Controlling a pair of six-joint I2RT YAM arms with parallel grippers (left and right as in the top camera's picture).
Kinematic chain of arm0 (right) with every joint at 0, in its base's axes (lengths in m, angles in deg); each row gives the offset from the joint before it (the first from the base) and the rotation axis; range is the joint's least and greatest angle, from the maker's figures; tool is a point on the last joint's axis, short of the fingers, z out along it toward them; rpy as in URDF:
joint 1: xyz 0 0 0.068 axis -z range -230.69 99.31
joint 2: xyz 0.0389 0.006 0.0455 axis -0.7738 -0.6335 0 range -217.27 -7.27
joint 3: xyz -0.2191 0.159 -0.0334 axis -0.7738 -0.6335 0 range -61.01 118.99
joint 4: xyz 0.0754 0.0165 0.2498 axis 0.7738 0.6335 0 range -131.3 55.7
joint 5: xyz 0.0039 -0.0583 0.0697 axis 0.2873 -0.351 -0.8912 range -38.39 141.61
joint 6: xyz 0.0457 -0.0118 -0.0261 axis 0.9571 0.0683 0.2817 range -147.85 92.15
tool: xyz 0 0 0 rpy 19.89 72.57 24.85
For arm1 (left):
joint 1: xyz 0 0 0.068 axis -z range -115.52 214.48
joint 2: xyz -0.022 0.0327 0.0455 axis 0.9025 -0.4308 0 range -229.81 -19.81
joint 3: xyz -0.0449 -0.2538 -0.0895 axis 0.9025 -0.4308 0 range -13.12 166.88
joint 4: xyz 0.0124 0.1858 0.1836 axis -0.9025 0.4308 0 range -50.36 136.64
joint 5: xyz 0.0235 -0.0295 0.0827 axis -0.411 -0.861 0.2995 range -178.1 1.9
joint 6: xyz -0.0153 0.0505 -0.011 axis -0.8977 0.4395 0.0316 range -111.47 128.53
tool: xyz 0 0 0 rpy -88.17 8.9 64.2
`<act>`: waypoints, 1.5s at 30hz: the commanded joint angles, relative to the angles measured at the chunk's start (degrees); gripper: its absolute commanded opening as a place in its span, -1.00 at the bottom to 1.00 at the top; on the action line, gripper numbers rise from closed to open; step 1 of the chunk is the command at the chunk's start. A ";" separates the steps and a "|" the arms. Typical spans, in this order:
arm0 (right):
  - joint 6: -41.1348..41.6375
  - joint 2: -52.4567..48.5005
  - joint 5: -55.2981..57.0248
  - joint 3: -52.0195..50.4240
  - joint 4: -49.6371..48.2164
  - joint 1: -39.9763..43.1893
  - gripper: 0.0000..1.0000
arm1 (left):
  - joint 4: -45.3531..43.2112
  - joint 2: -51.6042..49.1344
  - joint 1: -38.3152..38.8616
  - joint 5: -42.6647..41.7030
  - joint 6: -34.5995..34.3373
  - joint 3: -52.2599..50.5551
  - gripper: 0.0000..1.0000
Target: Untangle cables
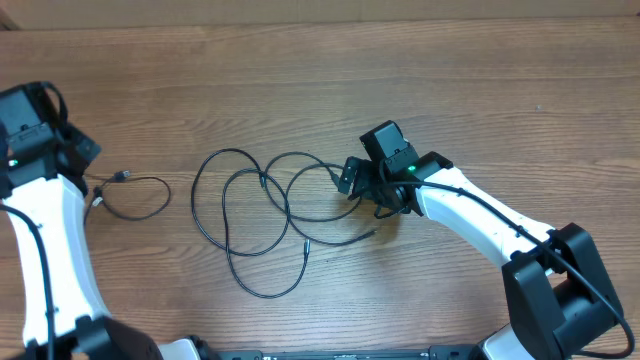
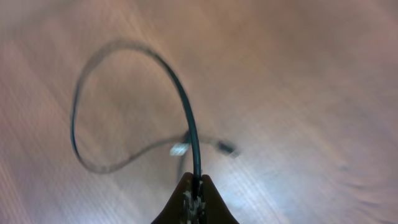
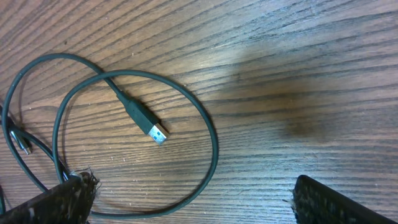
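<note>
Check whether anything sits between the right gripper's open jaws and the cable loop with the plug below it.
Nothing visible does. In the right wrist view, the right gripper hangs open over the cable loop and its plug, and only wooden table, more cable and another plug show around them.

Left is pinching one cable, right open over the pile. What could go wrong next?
1. The right gripper hangs open over the looped cables; one finger sits where strands meet, so closing may catch two.
2. The left gripper pinches its cable only at the fingertips; a pull could slip it.
</note>
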 commanded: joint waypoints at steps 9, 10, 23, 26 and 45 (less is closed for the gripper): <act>-0.44 1.22 -0.31 0.52 -0.15 0.11 1.00 | 6.62 -20.13 -8.28 -6.71 -6.60 0.44 -0.92; -0.44 1.22 -0.31 0.52 -0.17 0.11 1.00 | 7.02 -21.90 -8.66 -7.37 -6.60 0.44 -0.91; -0.44 1.22 -0.31 0.52 -0.17 0.11 1.00 | 3.04 -27.36 -10.73 -26.58 1.36 1.70 0.99; -0.44 1.22 -0.31 0.52 -0.15 0.11 1.00 | 8.28 -27.30 -10.71 -27.32 1.57 7.21 1.00; -0.46 1.22 -0.28 0.52 -0.17 0.11 1.00 | 25.86 -26.97 10.03 -36.37 9.09 22.99 1.00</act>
